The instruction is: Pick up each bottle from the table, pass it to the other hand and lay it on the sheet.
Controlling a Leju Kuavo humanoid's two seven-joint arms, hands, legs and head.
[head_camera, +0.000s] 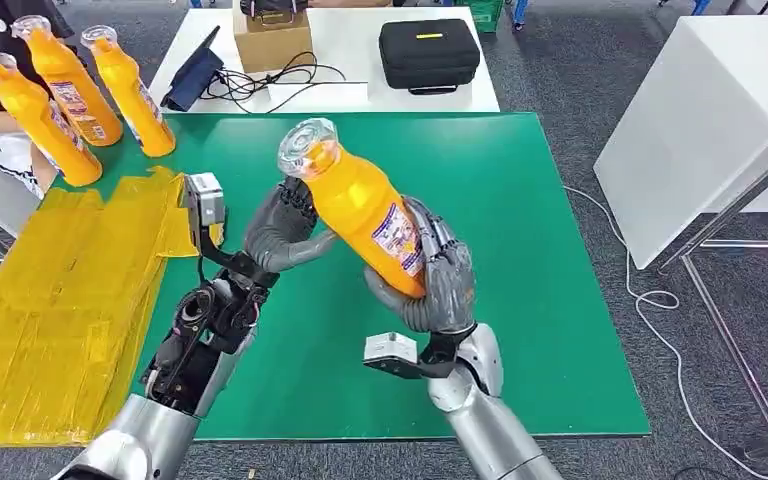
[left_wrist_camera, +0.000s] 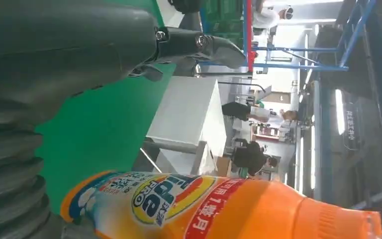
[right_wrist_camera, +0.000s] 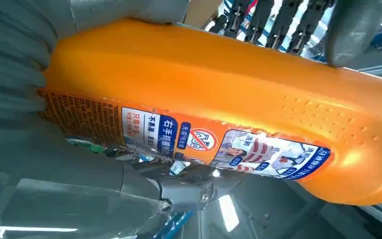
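Handover: right robot hand (head_camera: 430, 285) grips bottle (head_camera: 360, 205); left robot hand (head_camera: 282, 228) open at its neck.
Sheet (head_camera: 60, 300): bare.
Left: three bottles (head_camera: 70, 85).

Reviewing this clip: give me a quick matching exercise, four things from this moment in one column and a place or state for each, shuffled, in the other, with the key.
Things
1. orange bottle
2. yellow sheet
3. black case
4. three other bottles

Places or states
A. lying on the white table beyond the green one
B. standing at the far left edge of the green table
C. spread flat along the left side, nothing on it
D. tilted in the air, gripped by the right hand, left hand at its neck

Pairs: 1-D, 2-C, 3-A, 4-B
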